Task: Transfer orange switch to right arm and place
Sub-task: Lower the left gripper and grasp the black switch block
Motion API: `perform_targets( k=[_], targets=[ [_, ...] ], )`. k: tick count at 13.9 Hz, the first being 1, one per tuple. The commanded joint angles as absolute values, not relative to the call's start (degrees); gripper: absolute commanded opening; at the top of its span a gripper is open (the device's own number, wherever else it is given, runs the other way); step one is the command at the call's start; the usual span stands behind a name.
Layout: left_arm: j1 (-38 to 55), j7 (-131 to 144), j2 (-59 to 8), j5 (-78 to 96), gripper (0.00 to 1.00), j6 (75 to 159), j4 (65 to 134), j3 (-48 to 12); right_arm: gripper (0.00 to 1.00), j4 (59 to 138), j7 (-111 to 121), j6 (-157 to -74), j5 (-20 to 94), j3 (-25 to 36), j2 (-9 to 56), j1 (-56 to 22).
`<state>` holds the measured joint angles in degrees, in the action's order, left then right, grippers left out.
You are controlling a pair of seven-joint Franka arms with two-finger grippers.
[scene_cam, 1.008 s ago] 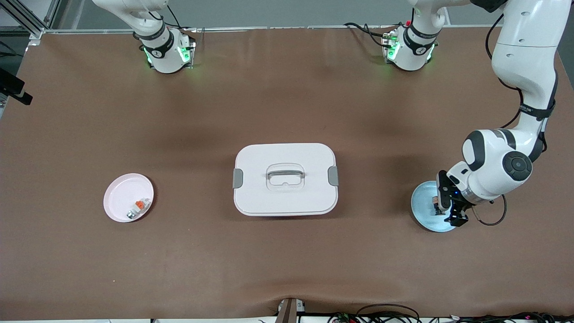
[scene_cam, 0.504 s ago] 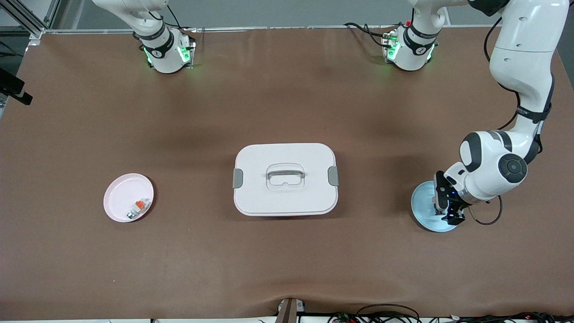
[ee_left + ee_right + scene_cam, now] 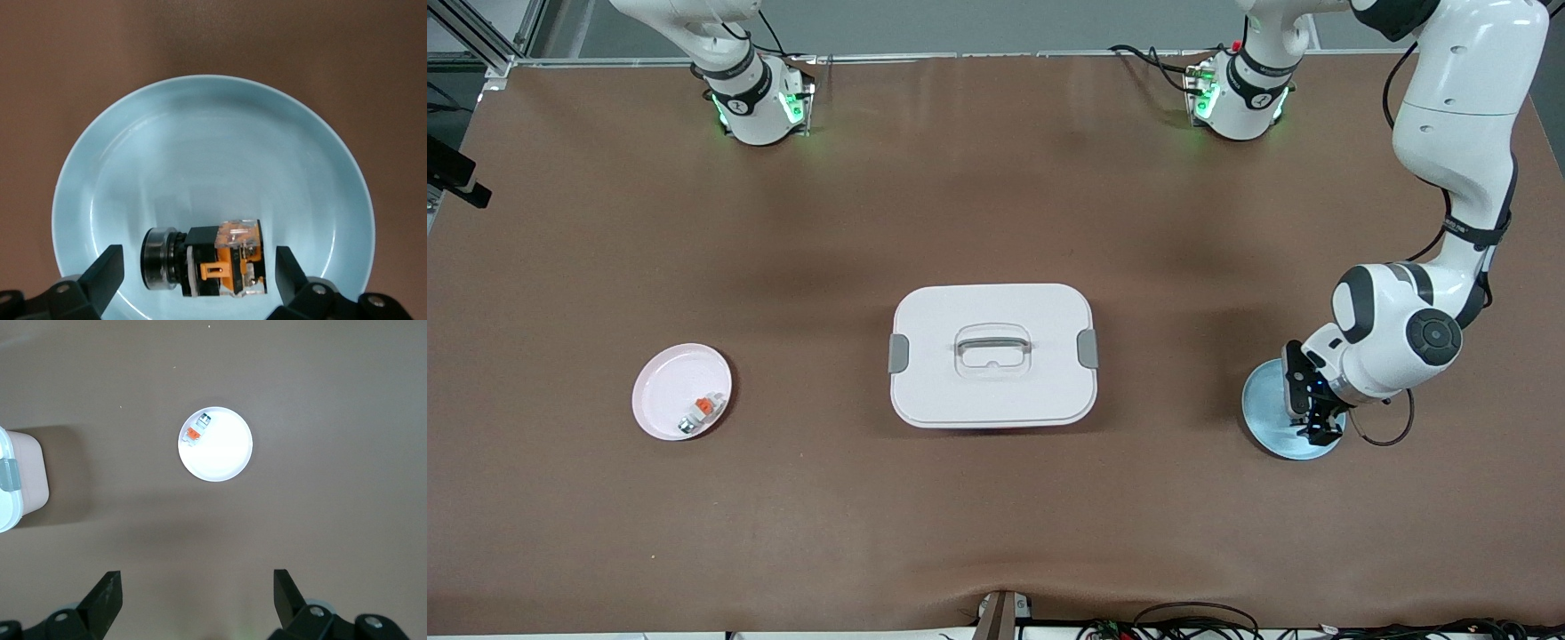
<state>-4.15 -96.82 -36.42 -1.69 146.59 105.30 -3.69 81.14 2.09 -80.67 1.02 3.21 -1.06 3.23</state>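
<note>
The orange switch (image 3: pixel 213 263), a black blocky part with an orange band and a round metal end, lies on its side in a light-blue plate (image 3: pixel 213 140). My left gripper (image 3: pixel 198 270) is open, low over the plate, with one finger on each side of the switch and neither touching it. In the front view the left gripper (image 3: pixel 1304 416) is over the plate (image 3: pixel 1263 409) at the left arm's end of the table and hides the switch. My right gripper (image 3: pixel 198 587) is open and empty, high above the table; it shows at the left edge of the front view.
A white lidded box (image 3: pixel 992 356) with a handle stands at mid-table. A pink plate (image 3: pixel 667 391) toward the right arm's end holds a whitish-grey part with an orange tab (image 3: pixel 701 409). The plate (image 3: pixel 223 453) and the part (image 3: pixel 197 430) also show in the right wrist view.
My left gripper has lowered over the blue plate and shifted slightly, so that it now covers the switch in the front view. Nothing else has moved.
</note>
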Motion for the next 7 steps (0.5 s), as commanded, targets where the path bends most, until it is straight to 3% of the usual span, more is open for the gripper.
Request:
perform_targets(
  k=[1, 5, 7],
  targets=[
    [-3.96, -97.47, -36.47, -1.76, 1.00, 147.83, 105.38, -3.96, 1.00, 80.77, 2.02, -80.24, 0.79, 3.43, -1.05, 2.99],
    [-3.87, -97.47, -37.27, -2.28, 1.00, 149.32, 105.38, -4.04, 1.00, 80.77, 2.02, -80.24, 0.79, 3.43, -1.05, 2.99],
    [-3.78, -97.47, -37.35, -2.37, 0.72, 149.68, 105.38, -3.96, 1.00, 80.77, 2.02, -80.24, 0.88, 3.51, -1.05, 2.99]
  ],
)
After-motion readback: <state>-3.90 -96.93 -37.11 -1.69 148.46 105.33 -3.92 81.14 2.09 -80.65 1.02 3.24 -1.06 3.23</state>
